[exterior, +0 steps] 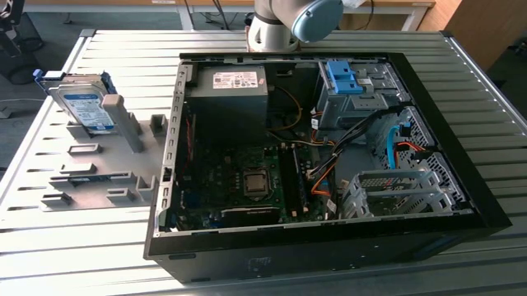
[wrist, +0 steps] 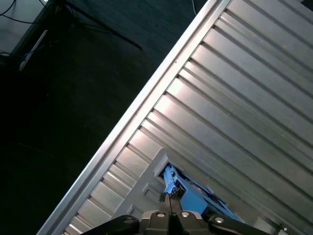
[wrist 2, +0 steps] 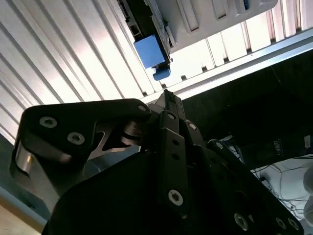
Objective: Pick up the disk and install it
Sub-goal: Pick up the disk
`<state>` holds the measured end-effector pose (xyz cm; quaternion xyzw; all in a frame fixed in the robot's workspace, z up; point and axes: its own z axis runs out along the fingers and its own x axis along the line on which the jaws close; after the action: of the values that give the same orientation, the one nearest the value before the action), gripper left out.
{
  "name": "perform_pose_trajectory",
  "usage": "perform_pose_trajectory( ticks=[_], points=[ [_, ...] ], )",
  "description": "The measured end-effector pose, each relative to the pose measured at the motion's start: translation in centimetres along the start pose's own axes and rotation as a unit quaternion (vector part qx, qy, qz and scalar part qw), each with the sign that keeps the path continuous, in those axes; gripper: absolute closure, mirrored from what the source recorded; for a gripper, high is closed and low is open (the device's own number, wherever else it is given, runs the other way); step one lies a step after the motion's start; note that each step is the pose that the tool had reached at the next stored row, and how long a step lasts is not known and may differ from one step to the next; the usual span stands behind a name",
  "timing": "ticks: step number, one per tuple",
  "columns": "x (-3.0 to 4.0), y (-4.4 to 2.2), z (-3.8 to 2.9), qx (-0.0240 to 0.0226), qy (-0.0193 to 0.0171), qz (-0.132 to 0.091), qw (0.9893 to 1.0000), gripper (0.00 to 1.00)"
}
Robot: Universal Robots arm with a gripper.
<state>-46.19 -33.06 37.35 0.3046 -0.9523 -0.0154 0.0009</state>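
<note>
Disk (exterior: 82, 105) stands on edge in a slotted grey fixture (exterior: 99, 185), at the fixture's far end on the exterior view's left; its white-and-blue label is turned toward the near side, and its blue carrier shows along the far edge. Fixture and disk sit on the ribbed metal counter (exterior: 74, 246), just beside an open black computer case (exterior: 329, 253) lying on its side. Inside the case a black power supply (exterior: 226, 92) sits at the far left; a motherboard (exterior: 247, 179) lies nearer; a silver drive cage with a blue latch (exterior: 346, 80) stands at the far right. The arm (exterior: 276, 28) rises at the counter's far edge, behind the case. In both wrist views the jaws are closed on nothing, fingertips (wrist: 167, 204) together; beyond them lies the blue carrier of the disk (wrist: 190, 196), well apart from them.
</note>
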Motion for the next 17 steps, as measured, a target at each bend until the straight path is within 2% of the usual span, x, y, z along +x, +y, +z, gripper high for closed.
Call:
perform_pose_trajectory(
  ticks=[2,5,9,17],
  points=[
    [0.00,0.00,0.03,-0.0002,0.0006,-0.019,0.9998,0.89],
    [0.00,0.00,0.07,-0.0004,0.0014,-0.045,0.9990,0.89],
    [0.01,0.00,0.11,-0.0006,0.0023,-0.077,0.9970,0.89],
    [0.00,0.00,0.12,-0.0009,0.0035,-0.118,0.9930,0.89]
  ],
)
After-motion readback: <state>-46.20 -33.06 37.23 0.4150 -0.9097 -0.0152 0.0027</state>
